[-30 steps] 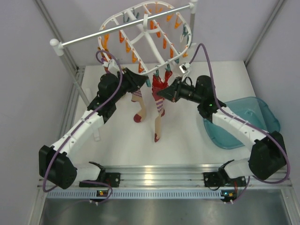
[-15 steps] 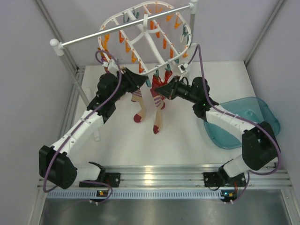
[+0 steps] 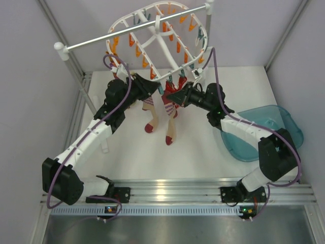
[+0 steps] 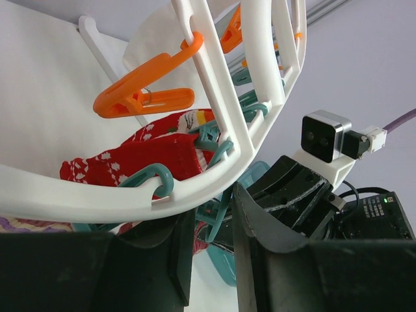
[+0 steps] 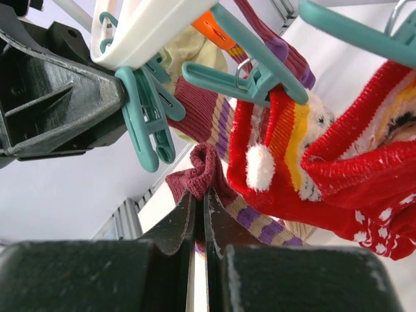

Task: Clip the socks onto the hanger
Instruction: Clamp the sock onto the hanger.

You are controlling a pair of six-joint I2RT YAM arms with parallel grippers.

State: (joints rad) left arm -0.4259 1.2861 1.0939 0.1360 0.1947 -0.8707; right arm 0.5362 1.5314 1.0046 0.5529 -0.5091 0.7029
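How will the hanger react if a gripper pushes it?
The hanger hangs tilted on the rail, so it would probably swing. Its open white plastic frame looks stiff and fairly light. The dangling clips would likely wobble.

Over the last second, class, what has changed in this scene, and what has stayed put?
The right end effector, shut on the maroon cuff of the long cream sock, moved left toward the hanger, with its elbow folding in. The sock's toe rose slightly. The left end effector, the hanger and the shorter sock stayed put.
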